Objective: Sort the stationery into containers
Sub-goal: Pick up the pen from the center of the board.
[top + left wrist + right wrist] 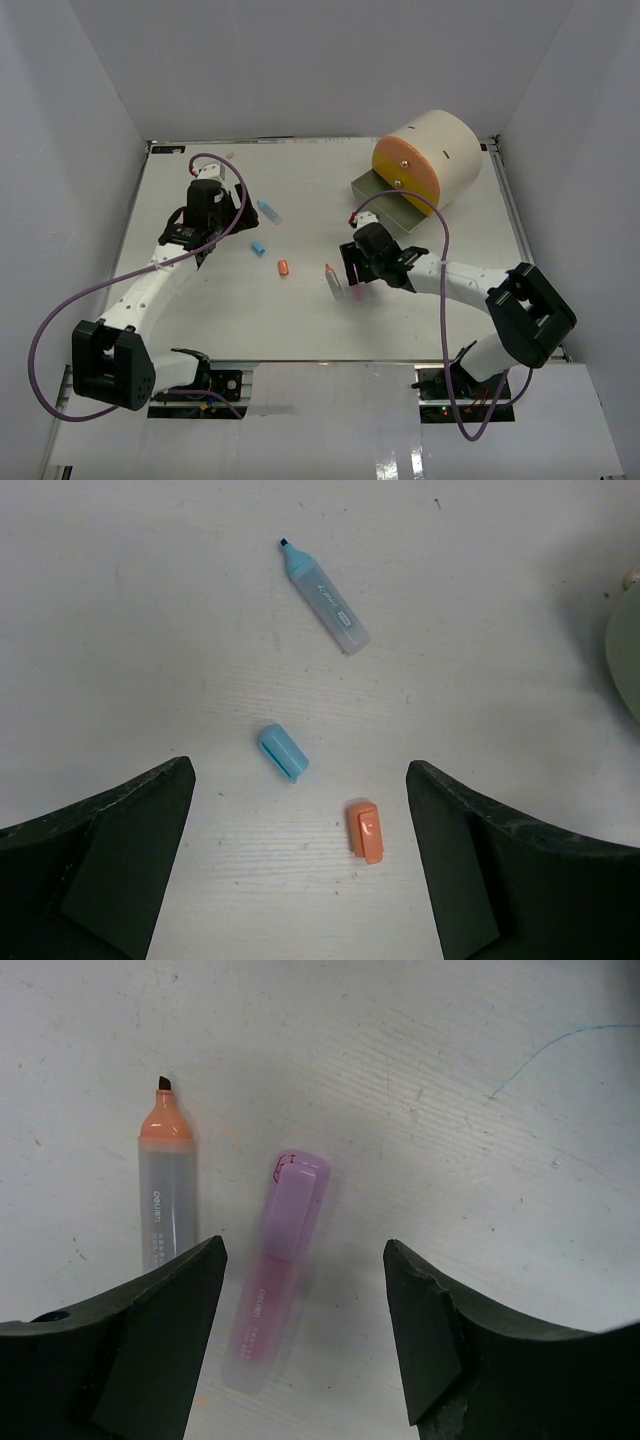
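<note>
A blue marker [269,211] [322,595] lies uncapped at the table's middle left, with a blue cap [257,247] [284,751] and an orange cap [284,268] [365,830] nearer. My left gripper [203,232] [300,810] is open above them, touching nothing. An uncapped orange marker [332,278] [164,1183] and a capped purple marker [355,294] [275,1280] lie side by side. My right gripper [356,272] [305,1290] is open, jaws either side of the purple marker, above it. The cream cylinder [432,158] has an orange face [405,170] and one grey-olive drawer [388,201] pulled out.
White walls close in the table on three sides. Purple cables loop from both arms over the table. A thin blue pen line [550,1050] marks the table surface. The table's right rail [512,215] runs beside the cylinder.
</note>
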Controlling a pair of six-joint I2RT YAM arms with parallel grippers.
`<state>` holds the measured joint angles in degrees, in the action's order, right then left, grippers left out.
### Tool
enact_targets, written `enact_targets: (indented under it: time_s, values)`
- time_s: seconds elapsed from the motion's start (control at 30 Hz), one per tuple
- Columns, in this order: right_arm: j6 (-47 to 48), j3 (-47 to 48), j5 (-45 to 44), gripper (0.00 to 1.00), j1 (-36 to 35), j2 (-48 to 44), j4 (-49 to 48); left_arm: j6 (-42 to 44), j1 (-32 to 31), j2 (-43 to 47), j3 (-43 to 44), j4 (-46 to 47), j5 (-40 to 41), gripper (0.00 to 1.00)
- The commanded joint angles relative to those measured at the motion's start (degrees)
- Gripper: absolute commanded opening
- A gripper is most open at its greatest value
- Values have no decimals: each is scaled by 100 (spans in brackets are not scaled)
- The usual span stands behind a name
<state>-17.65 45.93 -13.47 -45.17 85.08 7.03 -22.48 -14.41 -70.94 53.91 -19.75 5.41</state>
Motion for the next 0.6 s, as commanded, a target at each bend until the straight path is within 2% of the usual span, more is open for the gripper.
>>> enact_targets:
  time_s: [0.0, 0.1, 0.23, 0.37, 0.4, 0.47, 0.57]
  values:
    - [-169, -93, -24, 70, -45, 122, -333, 95, 18, 221, 41, 76, 101, 98]
    - [-151, -67, -50, 68, -45, 316, -246, 121, 18, 256, 32, 68, 171, 98]
    - [-125, -49, 12, 60, -53, 457, -237, 112, 18, 265, 23, 68, 189, 98]
    - [-55, -41, -67, 49, -53, 545, -123, 112, 18, 256, 23, 68, 171, 98]
    - [-37, -32, -102, 44, -54, 536, -105, 112, 18, 264, 23, 68, 188, 98]
    - [24, 3, -120, 40, -53, 457, -70, 112, 18, 273, 23, 68, 189, 98]
    - [270, 178, -225, 28, -53, 290, -9, 103, 9, 273, 23, 76, 180, 98]
